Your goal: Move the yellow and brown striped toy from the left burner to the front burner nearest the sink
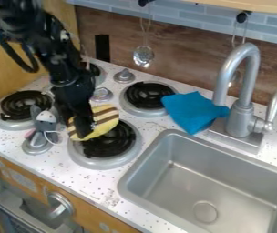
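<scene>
Fingers at the yellow toy's left part; you cannot tell their opening or hold. Toy at the front burner, mostly right of them, long axis slanting up-right in your view.

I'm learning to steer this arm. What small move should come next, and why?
Perhaps a slight lift: the gripper is right at the yellow striped object, over a black burner, and whether it is held I cannot tell; lifting should show that.

Toy kitchen — burners, sink, faucet
</scene>
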You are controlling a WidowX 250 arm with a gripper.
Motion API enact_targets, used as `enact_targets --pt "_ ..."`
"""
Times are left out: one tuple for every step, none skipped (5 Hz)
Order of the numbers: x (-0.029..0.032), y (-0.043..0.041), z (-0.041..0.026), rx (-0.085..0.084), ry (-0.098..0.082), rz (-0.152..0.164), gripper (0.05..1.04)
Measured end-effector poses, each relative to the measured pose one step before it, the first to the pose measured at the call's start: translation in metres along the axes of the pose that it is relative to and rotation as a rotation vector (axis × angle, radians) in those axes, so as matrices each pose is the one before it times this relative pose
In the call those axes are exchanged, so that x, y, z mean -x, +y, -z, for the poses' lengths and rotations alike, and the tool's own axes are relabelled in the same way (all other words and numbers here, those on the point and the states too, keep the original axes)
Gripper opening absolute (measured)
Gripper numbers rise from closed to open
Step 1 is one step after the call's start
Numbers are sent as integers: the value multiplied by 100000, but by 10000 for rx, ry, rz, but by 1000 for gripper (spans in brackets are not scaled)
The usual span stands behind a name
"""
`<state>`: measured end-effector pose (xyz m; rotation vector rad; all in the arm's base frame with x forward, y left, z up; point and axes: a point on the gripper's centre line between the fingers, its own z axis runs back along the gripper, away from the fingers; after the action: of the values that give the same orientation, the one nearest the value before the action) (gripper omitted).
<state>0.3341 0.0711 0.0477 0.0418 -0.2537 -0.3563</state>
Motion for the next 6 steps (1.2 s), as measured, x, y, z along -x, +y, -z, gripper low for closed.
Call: enact_targets --pt "-1032 324 821 167 -156 99 697" --pt "-793 180 23 435 13 240 972" --pt "384 378 -108 96 14 17 1009" --pt "583 -141 -1205 84 -132 88 1005" --pt "780 246 -2748 456 -125 311 1005" --pt "959 658 -2717 -134 -88 116 1005"
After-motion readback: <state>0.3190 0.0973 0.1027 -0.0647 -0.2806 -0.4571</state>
